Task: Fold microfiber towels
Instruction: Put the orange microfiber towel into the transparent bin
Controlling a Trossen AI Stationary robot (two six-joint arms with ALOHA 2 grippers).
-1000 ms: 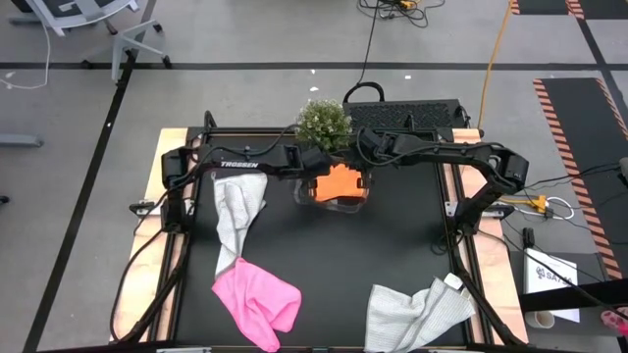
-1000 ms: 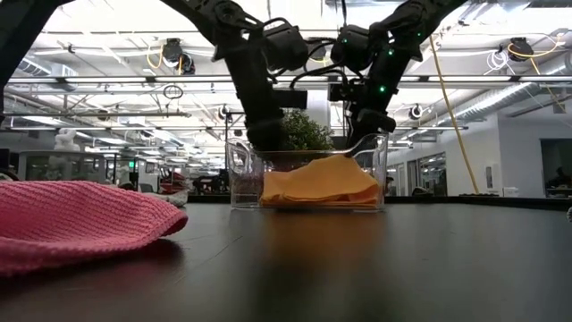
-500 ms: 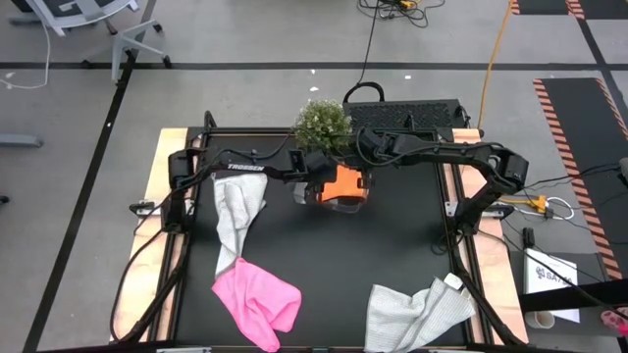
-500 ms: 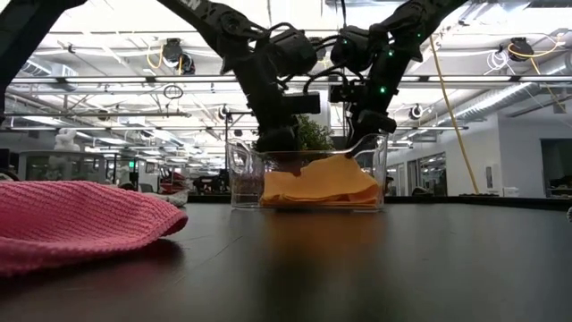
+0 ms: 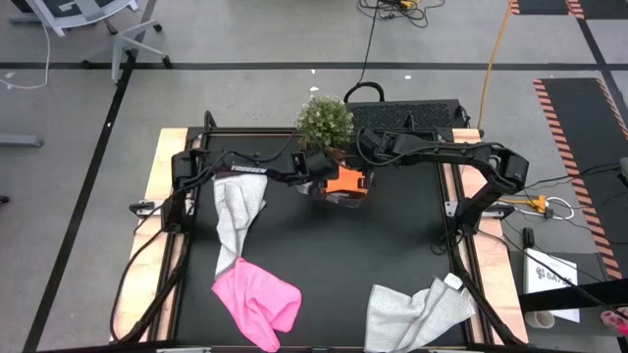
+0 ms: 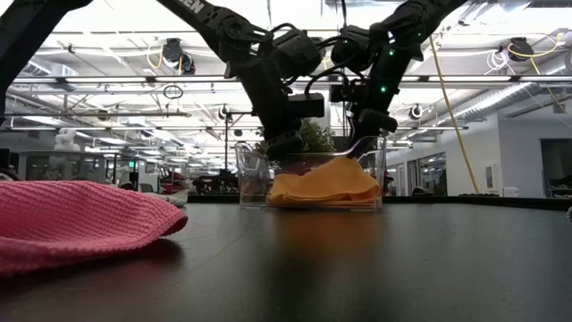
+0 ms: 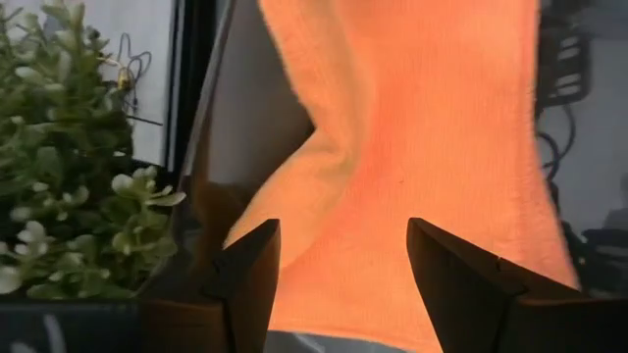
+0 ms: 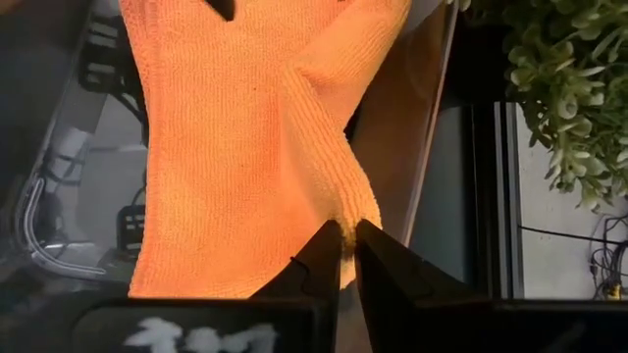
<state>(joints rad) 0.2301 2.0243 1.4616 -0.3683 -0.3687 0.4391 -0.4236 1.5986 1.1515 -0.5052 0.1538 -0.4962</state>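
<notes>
Grey, pink and grey again, three microfiber towels are lying crumpled and unfolded on the black table point(image 5: 392, 250): one grey towel point(image 5: 236, 218) at the left edge, the pink towel point(image 5: 258, 302) at the near left, the second grey towel point(image 5: 420, 314) at the near right. At the far middle, the orange towel point(image 5: 343, 180) is sitting folded in the clear tub point(image 6: 308, 175) by the potted plant point(image 5: 324, 122), with the left pincer point(image 5: 316, 184) hanging released over it and the right pincer point(image 5: 365, 182) gripping the towel's edge, fingers clenched. By my judgement one towel is finished and three are waiting.
</notes>
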